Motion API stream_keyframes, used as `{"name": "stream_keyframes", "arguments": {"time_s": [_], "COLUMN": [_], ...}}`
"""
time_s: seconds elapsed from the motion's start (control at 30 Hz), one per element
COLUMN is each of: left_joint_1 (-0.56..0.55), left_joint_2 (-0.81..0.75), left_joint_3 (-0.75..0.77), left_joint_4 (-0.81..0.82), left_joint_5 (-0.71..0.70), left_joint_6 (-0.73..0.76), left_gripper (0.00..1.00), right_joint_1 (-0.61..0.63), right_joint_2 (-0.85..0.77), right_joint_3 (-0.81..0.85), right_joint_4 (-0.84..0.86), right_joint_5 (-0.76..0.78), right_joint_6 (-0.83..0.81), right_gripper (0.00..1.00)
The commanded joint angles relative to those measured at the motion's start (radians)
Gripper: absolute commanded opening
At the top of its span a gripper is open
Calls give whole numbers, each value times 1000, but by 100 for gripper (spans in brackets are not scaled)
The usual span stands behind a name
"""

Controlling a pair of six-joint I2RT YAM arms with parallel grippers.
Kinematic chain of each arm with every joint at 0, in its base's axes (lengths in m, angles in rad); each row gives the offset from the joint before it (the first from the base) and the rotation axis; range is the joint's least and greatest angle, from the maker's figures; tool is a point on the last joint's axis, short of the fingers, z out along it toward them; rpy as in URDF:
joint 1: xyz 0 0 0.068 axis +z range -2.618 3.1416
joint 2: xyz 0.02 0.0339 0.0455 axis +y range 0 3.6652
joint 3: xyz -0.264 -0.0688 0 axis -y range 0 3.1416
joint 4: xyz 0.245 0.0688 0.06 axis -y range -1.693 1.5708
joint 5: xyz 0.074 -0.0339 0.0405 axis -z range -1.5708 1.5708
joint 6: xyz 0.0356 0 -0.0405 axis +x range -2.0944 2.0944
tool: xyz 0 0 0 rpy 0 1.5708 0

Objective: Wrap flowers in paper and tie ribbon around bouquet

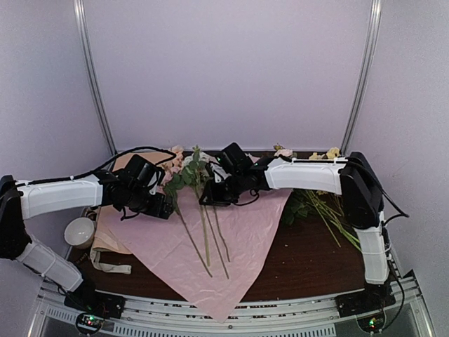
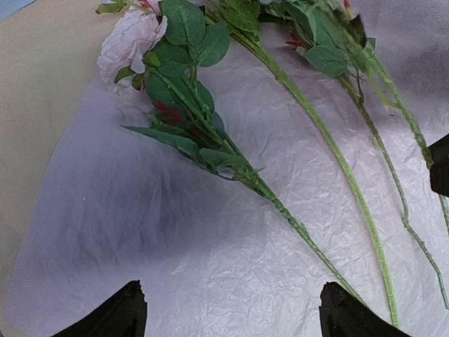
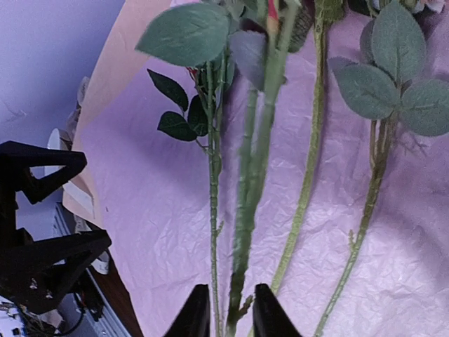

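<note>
Right claw (image 3: 230,289) barely apart, flowers (image 3: 261,133) stem between (on paper (image 3: 400,281)), left claw (image 2: 231,289) wide apart

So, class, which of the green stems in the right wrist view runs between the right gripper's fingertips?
The thick, blurred stem nearest the camera; it runs down between the right gripper tips, while the thinner stems lie off to either side.
</note>
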Motion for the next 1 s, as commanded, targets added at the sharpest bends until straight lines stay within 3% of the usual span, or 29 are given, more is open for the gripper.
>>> {"name": "stream_keyframes", "arguments": {"time_s": [0.0,0.1,0.2,0.4,0.5,0.7,0.8,0.97], "left_joint_1": [7,8,9,9,9,8,8,9], "left_joint_2": [-6,-4,-3,-9,-3,17,18,16], "left_joint_3": [11,11,7,1,2,16,18,8], "left_joint_4": [7,3,2,1,3,9,10,11], "left_joint_5": [-17,-23,-24,-30,-27,-13,-10,-11], "left_joint_6": [14,16,15,15,18,20,22,22], "left_gripper": [88,88,88,88,88,88,88,88], "right_joint_1": [-11,-28,-64,-216,-368,-596,-610,-610], "right_joint_2": [-32,-94,-197,-460,-572,-548,-506,-470], "right_joint_3": [120,142,110,-108,-245,-372,-433,-556], "right_joint_4": [-131,-212,-257,-295,-319,-466,-493,-461], "right_joint_5": [140,248,320,493,541,452,362,331], "right_joint_6": [-121,-211,-273,-337,-341,-381,-409,-402], "right_gripper": [32,42,44,44,45,42,33,31]}}
